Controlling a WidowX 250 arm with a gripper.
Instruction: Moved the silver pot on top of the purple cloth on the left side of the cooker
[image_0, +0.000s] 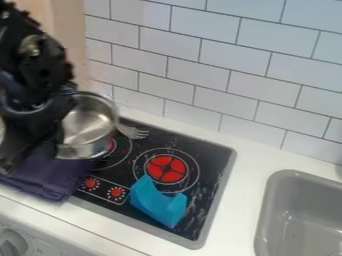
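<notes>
black metal pincer (33, 152) by round silver pot (90, 125) (gap, hold: cannot tell); loose grip could drop it short of folded purple cloth (47, 177), onto black glass cooker (212, 162).

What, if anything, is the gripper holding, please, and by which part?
That cannot be told: the gripper covers the left edge of the silver pot, hiding any hold.

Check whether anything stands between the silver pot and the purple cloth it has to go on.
Nothing visible does: the silver pot overlaps the purple cloth in view. The fork and blue object lie on the cooker, right of that path.
</notes>
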